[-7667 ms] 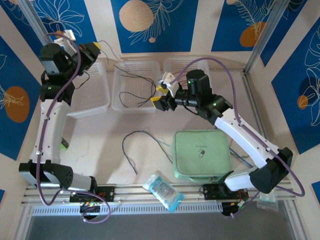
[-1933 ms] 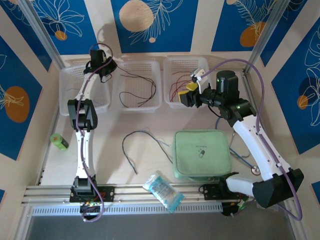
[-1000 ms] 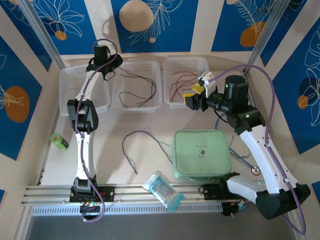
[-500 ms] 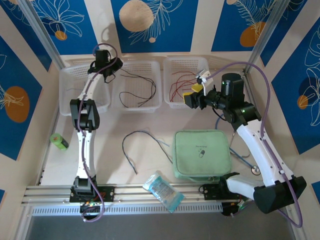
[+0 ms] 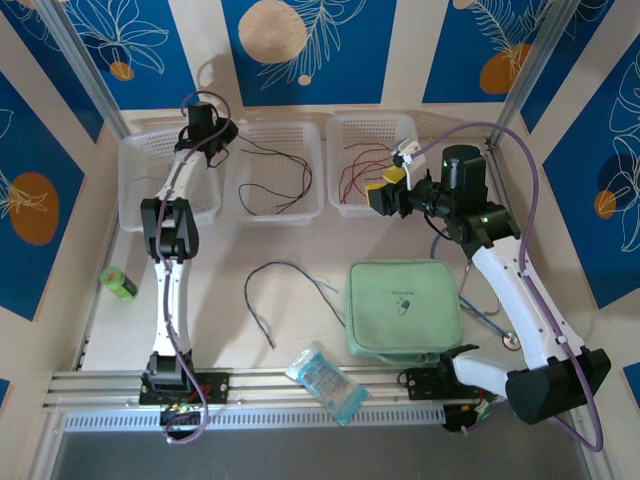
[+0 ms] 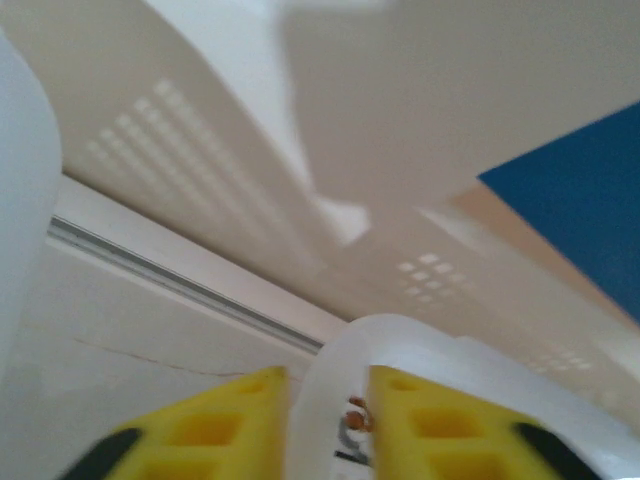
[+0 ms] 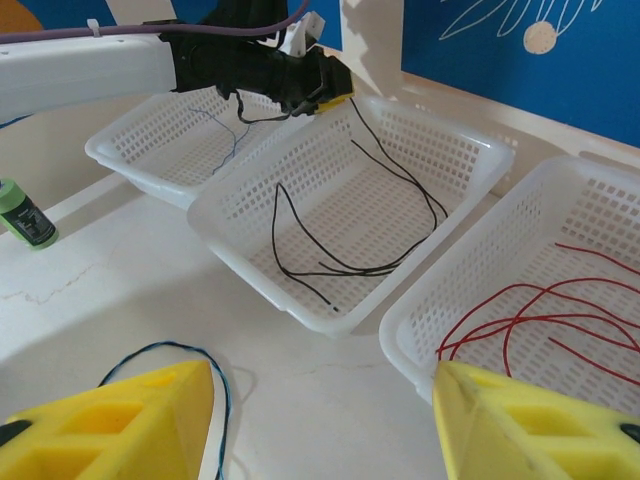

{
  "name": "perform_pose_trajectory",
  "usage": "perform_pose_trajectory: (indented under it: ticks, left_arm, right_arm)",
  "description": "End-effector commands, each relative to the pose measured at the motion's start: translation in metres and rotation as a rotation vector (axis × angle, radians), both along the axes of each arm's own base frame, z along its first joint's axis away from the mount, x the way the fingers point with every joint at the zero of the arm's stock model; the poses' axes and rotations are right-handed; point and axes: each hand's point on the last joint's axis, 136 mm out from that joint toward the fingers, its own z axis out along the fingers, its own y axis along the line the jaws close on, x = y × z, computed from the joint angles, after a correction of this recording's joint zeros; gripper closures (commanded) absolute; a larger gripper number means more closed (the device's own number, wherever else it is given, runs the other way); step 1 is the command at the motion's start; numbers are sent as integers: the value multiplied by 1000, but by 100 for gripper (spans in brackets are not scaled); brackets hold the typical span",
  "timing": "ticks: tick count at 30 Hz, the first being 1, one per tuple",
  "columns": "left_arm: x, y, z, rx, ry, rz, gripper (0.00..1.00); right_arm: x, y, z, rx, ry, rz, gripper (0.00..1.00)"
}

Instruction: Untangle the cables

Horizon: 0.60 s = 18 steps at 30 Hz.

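Compared with the earliest picture, the left arm had unfolded from its bent pose at the left side, and the right gripper point(image 5: 388, 187) had gone from the middle basket point(image 5: 275, 215) to the right basket point(image 5: 352, 212). In the last half second almost nothing had changed.

The left arm was stretched nearly straight toward the back wall. The left gripper point(image 5: 218, 135) was at the rim between the left basket point(image 5: 140, 215) and the middle one. In the left wrist view its yellow fingers point(image 6: 220, 420) stood near together with a white plastic rim in the narrow gap. I could not tell whether they pinched it.

The right arm rose from its base and bent at the elbow, with the forearm pointing left. Its gripper hung just in front of the right basket, the fingers point(image 7: 130, 410) wide apart with nothing between them.

The black cable point(image 5: 275, 185) lay in the middle basket, and one end ran up toward the left gripper. The red cables point(image 5: 360, 170) lay curled in the right basket. The blue-grey cable point(image 5: 275, 295) lay in a loop on the table point(image 5: 220, 330), beside the green pouch point(image 5: 405, 310).
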Motion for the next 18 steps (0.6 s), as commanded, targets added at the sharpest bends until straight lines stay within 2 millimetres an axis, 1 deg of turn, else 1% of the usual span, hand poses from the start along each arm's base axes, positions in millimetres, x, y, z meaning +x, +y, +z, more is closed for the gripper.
perform_pose_trajectory:
  ticks: [1,2,3,6,12,18]
  left_arm:
    - [9,1,18,-22,-65,-6,87]
    - [8,1,20,-18,-65,-7,92]
    - [8,1,22,-13,-67,-9,94]
    - [6,2,28,3,-71,-14,99]
    - [1,-2,44,6,-84,-30,100]
    - [-10,-18,65,57,-98,-84,100]
  right_arm:
    - [1,1,4,13,-2,10,40]
    - [1,1,4,13,-3,11,40]
    - [0,1,4,15,-3,10,40]
    - [-2,1,5,18,-4,10,40]
    - [-6,0,7,23,-9,11,40]
    - [-13,-4,10,21,-25,3,40]
